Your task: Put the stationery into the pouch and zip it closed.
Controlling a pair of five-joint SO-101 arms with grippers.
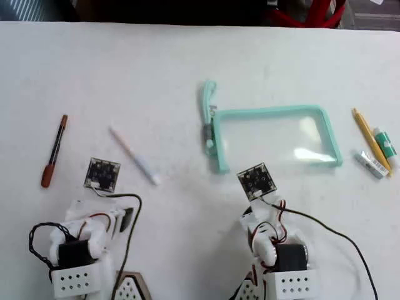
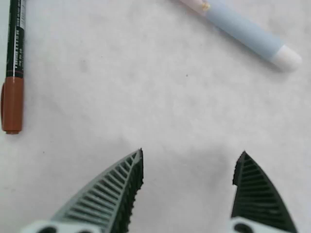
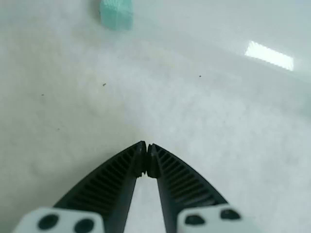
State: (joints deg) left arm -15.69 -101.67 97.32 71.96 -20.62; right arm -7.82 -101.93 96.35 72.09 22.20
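A clear pouch with a teal rim (image 1: 269,112) lies flat right of the table's centre, its zip pull and strap at its left end (image 1: 208,125). A brown marker (image 1: 54,151) and a white-and-blue pen (image 1: 134,155) lie at the left. A yellow pencil (image 1: 370,140), a green-and-white stick (image 1: 385,142) and a small silver piece (image 1: 371,164) lie right of the pouch. My left gripper (image 2: 189,158) is open above bare table, between the marker (image 2: 13,68) and the pen (image 2: 248,31). My right gripper (image 3: 146,148) is shut on nothing, just short of the pouch's teal corner (image 3: 116,13).
Both arm bases sit at the table's near edge, the left arm (image 1: 78,250) and the right arm (image 1: 278,256), with cables trailing beside them. The white table stretches bare toward the far edge behind the pouch.
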